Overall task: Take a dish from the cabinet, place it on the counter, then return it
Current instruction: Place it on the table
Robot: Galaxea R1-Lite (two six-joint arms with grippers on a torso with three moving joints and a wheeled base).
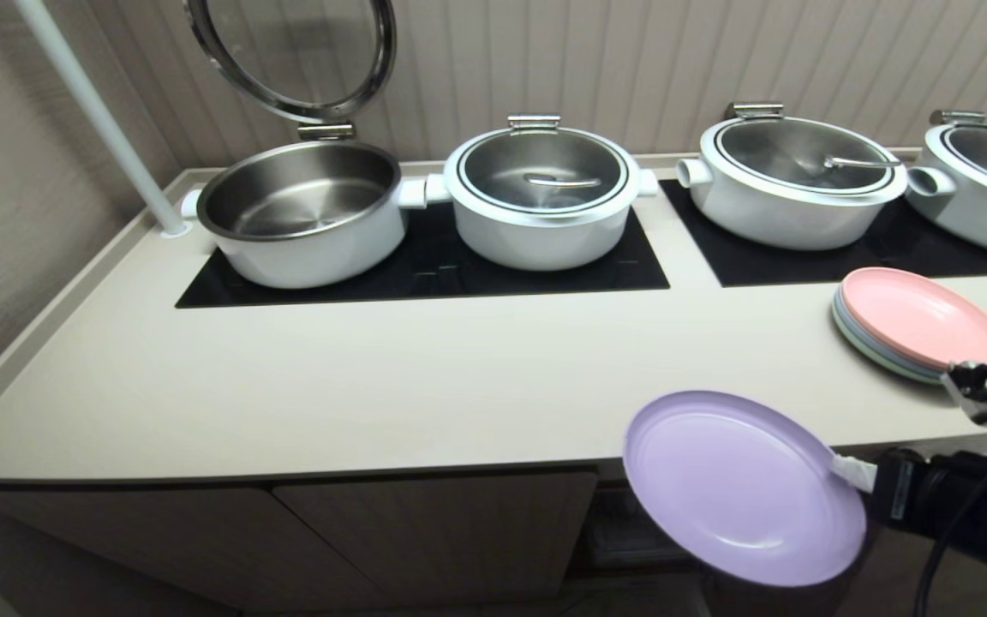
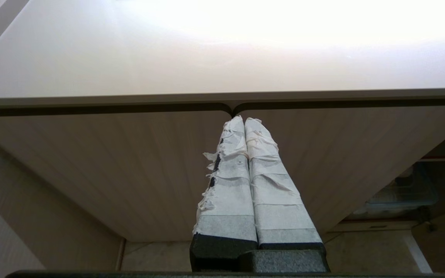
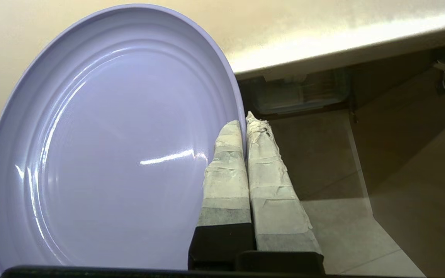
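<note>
Head view: the right gripper (image 1: 845,467), its tape-wrapped fingers (image 3: 226,170) pressed tight together on the rim of a round, shallow lavender plastic dish (image 1: 742,488), holds the plate in the air, tilted, at the front edge of the long smooth beige counter (image 1: 373,386). The dish overlaps the counter's front lip and hangs partly in front of the open bay of the beige low cabinet (image 1: 425,531) beneath; whether it touches the worktop cannot be told. Right wrist view: the plate's rim (image 3: 242,116) runs between the two closed fingers, its glossy face turned toward the camera, with the cabinet's dark interior beyond. Behind the dish on the counter, a stack of pastel plates topped by a pink plate (image 1: 922,321) sits near the right end, just in front of a black glass hob panel (image 1: 425,266). Four white pots stand on the hobs, the leftmost white pot (image 1: 301,214) with its glass lid (image 1: 292,51) raised. Left wrist view: the left gripper (image 2: 243,123), fingers closed together on nothing, idles low, pointing at the seam between two shut cabinet doors (image 2: 110,162).
</note>
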